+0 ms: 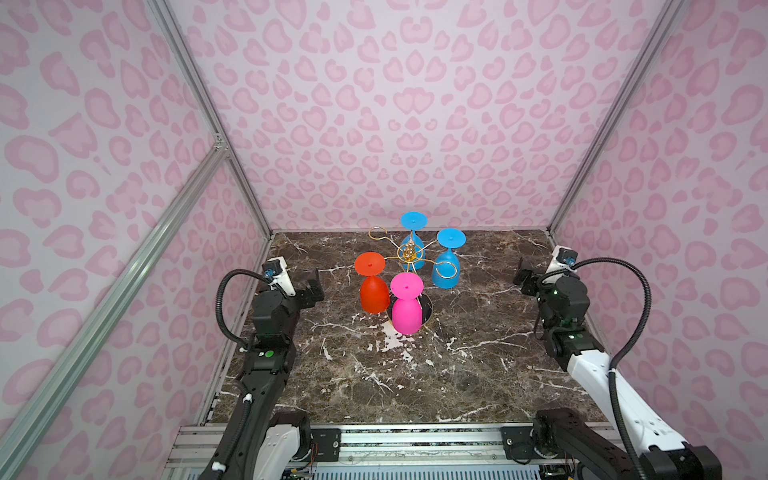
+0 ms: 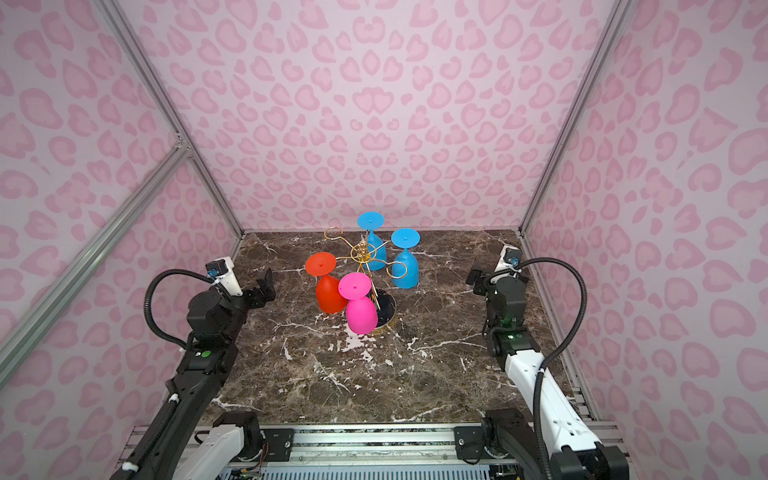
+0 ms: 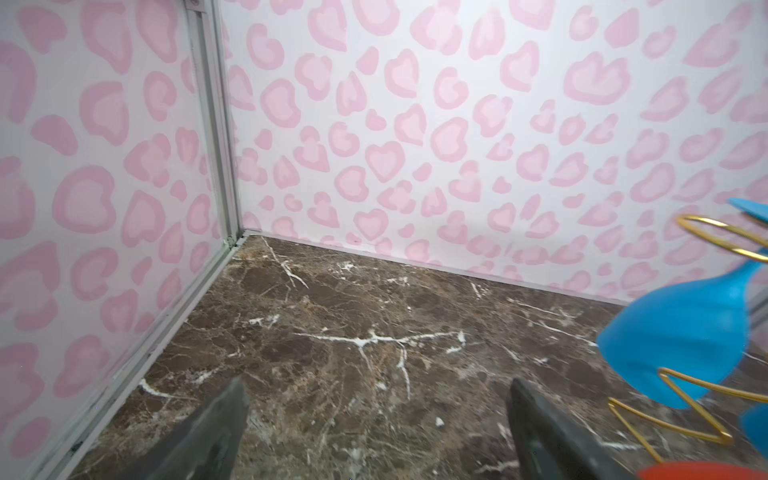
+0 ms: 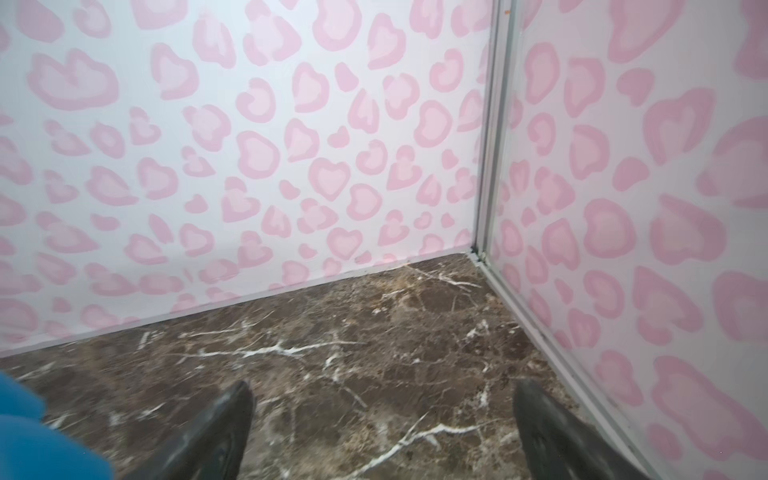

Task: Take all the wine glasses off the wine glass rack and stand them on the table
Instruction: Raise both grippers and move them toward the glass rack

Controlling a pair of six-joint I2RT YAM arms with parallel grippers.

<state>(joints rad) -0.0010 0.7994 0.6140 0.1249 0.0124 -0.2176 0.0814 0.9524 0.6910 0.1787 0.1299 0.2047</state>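
Rising around both grippers on three sides, the walls point(image 1: 415, 104) carry a pink spotted print. Beneath the two tools lies the table point(image 1: 415, 374), dark marble with white veins. The left arm point(image 1: 270, 332) and right arm point(image 1: 582, 361) reach forward along opposite table edges, each ending close to a side wall.

The rack point(image 1: 409, 253) stands between the grippers, well apart from both. Its round base point(image 1: 427, 309) sits on the table, and gold loops fan out from the hub. Four glasses hang from the loops upside down, feet uppermost.

- The red glass point(image 1: 374, 295) hangs on the side facing the left gripper and is the glass closest to it.
- The pink glass point(image 1: 406, 313) hangs just beside the red one, on the arms' side of the rack.
- The right blue glass point(image 1: 446, 274) hangs on the side facing the right gripper.
- The back blue glass point(image 1: 413, 222) hangs beyond the hub, farthest from the arms' bases.

The left gripper point(image 3: 378, 386) has its jaws spread wide over bare table, gripping nothing. In the left wrist view a blue bowl and gold loops lie outside the jaws, apart from the fingers point(image 3: 216, 432). The right gripper point(image 4: 385, 387) is likewise spread wide and empty-handed. In the right wrist view a blurred blue shape shows at the picture's edge, clear of the jaws.
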